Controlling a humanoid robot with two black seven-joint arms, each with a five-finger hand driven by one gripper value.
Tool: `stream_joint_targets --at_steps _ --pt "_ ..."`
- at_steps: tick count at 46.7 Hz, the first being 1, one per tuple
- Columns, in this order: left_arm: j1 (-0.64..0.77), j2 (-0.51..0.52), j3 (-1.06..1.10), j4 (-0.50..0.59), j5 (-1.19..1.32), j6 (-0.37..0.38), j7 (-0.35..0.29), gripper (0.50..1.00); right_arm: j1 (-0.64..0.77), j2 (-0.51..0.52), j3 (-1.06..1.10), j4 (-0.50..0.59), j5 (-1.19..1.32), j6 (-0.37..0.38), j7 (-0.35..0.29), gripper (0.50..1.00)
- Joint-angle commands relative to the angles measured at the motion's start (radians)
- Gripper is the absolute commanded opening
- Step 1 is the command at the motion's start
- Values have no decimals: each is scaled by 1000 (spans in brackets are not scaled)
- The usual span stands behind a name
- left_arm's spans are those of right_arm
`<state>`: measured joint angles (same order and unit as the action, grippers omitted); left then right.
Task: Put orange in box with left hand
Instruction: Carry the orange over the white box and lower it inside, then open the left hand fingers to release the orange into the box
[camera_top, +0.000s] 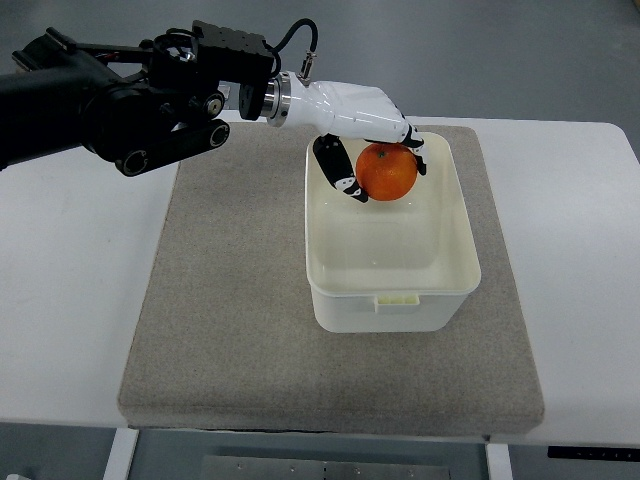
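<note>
White plastic forms the open box (392, 270), a rounded rectangular tub sitting on a grey felt-like mat (230, 300) that covers the middle of a white table (70, 270). From the left edge of the view a black robot arm (120, 110) reaches across, ending in the left hand (365, 135), white with dark finger segments. Its fingers are curled around the orange (387, 171), gripping it from both sides, so the fruit sits at the fingertips. The orange is over the far part of the box, within its rim; whether it touches the floor of the box cannot be told from this angle. The hold from the side seems chosen so that the fingers can clear the box walls and let the fruit drop straight in. The task looks almost done: what remains is most likely to loosen the fingers. The right hand does not appear.
</note>
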<state>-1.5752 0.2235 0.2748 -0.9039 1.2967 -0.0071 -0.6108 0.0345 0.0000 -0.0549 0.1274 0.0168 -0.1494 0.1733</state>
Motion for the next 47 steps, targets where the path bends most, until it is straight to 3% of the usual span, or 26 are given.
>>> stream_joint_targets --at_steps 1,27,37,47 --pt "9 -7 0 -13 13 -1 0 500 -1 0 1 0 0 1 0 926" --pt "50 -9 -2 -56 30 -4 0 500 -1 0 1 0 0 1 0 926" --pt "52 -7 -3 -66 21 -7 0 715 -1 0 0 0 0 1 0 926" --pt "67 -7 -2 -66 23 -5 0 765 -1 0 0 0 0 -1 0 926"
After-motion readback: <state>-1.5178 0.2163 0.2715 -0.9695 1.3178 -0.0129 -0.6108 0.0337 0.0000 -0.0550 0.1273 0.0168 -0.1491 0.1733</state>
